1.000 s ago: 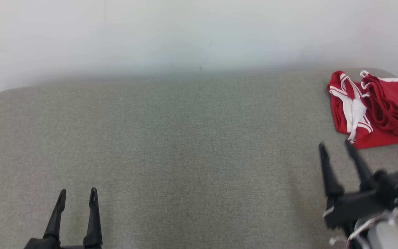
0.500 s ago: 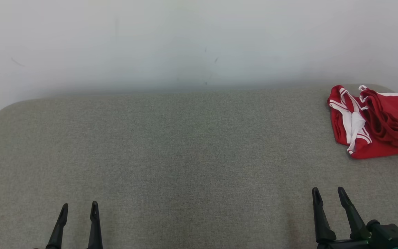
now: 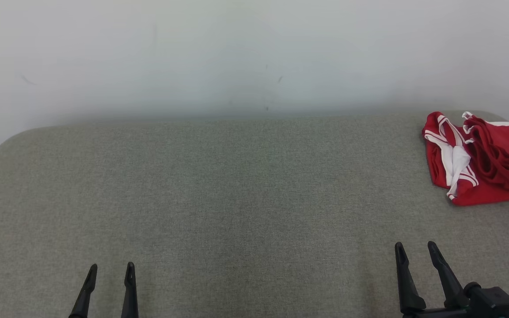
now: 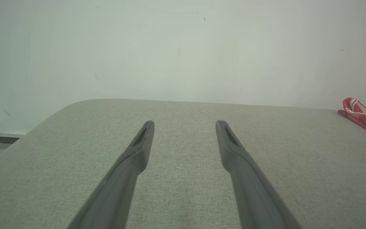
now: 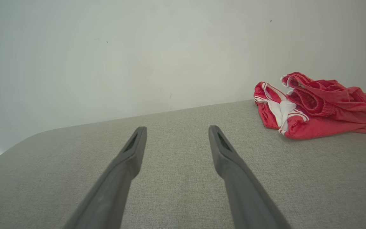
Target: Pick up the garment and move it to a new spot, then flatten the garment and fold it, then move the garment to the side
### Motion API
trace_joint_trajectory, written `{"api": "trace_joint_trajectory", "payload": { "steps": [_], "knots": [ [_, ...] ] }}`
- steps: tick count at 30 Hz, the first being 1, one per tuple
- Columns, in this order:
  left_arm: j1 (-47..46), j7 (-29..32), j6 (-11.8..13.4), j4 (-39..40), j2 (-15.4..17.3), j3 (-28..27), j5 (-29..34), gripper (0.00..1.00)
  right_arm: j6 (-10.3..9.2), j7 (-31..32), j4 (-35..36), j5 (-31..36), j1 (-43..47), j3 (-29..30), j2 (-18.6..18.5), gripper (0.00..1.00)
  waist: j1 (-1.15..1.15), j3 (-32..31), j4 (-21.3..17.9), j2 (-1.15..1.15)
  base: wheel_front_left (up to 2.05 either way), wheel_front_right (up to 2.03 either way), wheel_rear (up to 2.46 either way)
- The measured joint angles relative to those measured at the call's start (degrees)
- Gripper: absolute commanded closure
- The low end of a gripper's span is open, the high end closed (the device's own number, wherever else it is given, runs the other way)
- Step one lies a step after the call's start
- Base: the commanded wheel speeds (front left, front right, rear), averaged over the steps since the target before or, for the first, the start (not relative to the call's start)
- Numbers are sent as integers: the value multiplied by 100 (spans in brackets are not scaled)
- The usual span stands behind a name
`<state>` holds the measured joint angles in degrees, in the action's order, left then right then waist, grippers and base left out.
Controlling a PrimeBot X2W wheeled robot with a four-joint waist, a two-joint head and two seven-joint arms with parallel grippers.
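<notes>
I have my left gripper (image 3: 111, 266) and right gripper (image 3: 414, 244) low over the grey fabric surface (image 3: 237, 198), each with its fingers spread wide and nothing between them. The red shorts (image 3: 480, 163), white-trimmed, lie bunched at the surface's far right corner near the white wall (image 3: 237, 53), well apart from the right gripper.

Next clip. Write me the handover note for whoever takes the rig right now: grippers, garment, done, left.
Left gripper: open, empty, low over the grey padded surface.
Right gripper: open, empty, short of the red garment.
Garment: bunched at the surface's far right, neither gripper touching it.
Done: cannot tell; it does not look neatly folded.
Left, likely: pick up, move, flatten, fold, set aside.
</notes>
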<state>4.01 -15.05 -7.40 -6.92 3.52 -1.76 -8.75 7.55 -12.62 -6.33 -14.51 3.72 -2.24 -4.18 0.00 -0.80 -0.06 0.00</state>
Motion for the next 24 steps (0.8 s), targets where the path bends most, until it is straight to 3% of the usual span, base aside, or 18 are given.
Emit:
{"api": "trace_joint_trajectory", "payload": {
  "steps": [7, 8, 14, 24],
  "knots": [
    [4, 0, -1, -27, 9, -18, -1, 0, 0, 4, -11, 0, 5, -13, 12, 0, 0, -5, -7, 0, 0, 0, 0],
    [5, 0, -1, -34, 12, -14, -7, 100, 0, 5, -12, 0, 5, -13, 13, 100, 0, -4, -7, 0, 0, 0, 0],
    [85, 38, -1, -342, -20, -3, -130, 100, 1, 26, -316, -91, 105, -22, 20, 100, 0, -3, -7, 0, 0, 0, 0],
    [51, 315, 0, -391, -24, -36, -1235, 100, 1, 254, -382, -1166, 37, 32, 16, 100, 0, 5, -6, 0, 0, 0, 0]
  ]
}}
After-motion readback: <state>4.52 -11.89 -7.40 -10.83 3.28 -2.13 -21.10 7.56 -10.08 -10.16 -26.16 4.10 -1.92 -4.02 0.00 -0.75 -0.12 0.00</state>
